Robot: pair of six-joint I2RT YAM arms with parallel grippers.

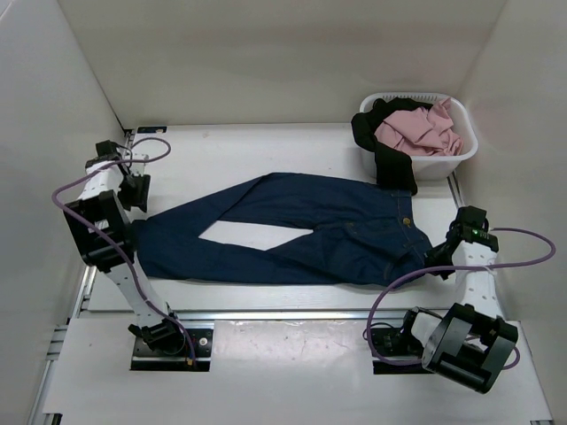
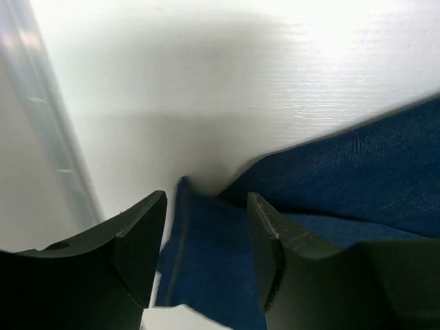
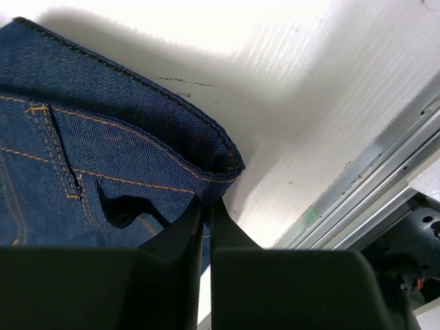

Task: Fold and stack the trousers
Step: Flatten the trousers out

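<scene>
one pair of trousers (image 1: 337, 230); left fingers (image 2: 265, 234) apart above hem (image 2: 184, 206), right fingers (image 3: 196, 227) tight on waistband (image 3: 172, 120)

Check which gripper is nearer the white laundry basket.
Right. The right gripper is at the waistband end of the trousers, the end nearest the basket. The left gripper is at the opposite end, by the leg hems.

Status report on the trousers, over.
Left gripper open over leg cuff. Right gripper shut on trousers at waistband corner. Trousers flat, unfolded. Black garment drapes from basket near waist.
</scene>
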